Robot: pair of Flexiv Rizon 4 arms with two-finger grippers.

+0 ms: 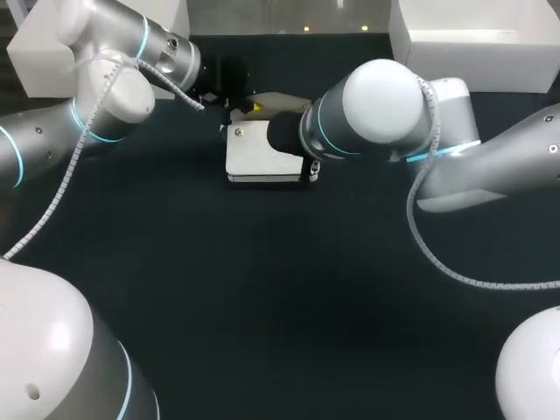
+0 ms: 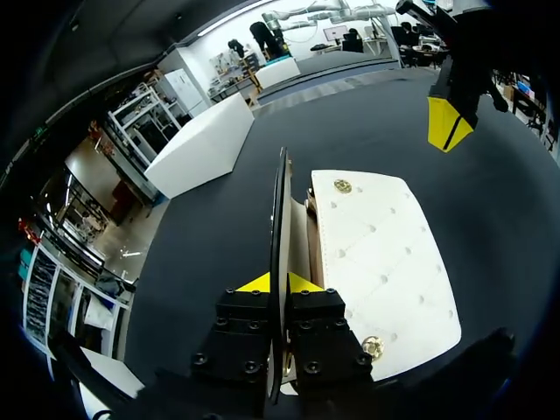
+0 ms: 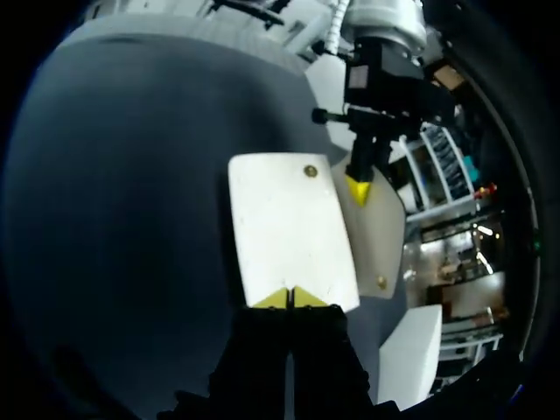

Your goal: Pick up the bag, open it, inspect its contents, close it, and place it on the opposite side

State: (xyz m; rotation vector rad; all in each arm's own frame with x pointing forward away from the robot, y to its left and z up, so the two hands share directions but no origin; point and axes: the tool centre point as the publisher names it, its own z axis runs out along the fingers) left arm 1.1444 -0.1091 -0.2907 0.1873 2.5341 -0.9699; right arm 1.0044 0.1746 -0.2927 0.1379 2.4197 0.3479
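White quilted bag (image 1: 258,156), held up over the far middle of the dark table (image 1: 262,306), looks light and semi-stiff, best held by its flap (image 2: 281,219), pinched upright in the left gripper (image 2: 280,283), while the right gripper (image 3: 289,299) hovers beside it, tips together, apparently empty.

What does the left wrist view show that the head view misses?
Only the left wrist view: the left tool pinching a thin dark edge of the bag, and the right tool, yellow tips together, beyond it. Only the head view: the left arm and right arm entering from opposite sides. Both: the white bag over the dark table.
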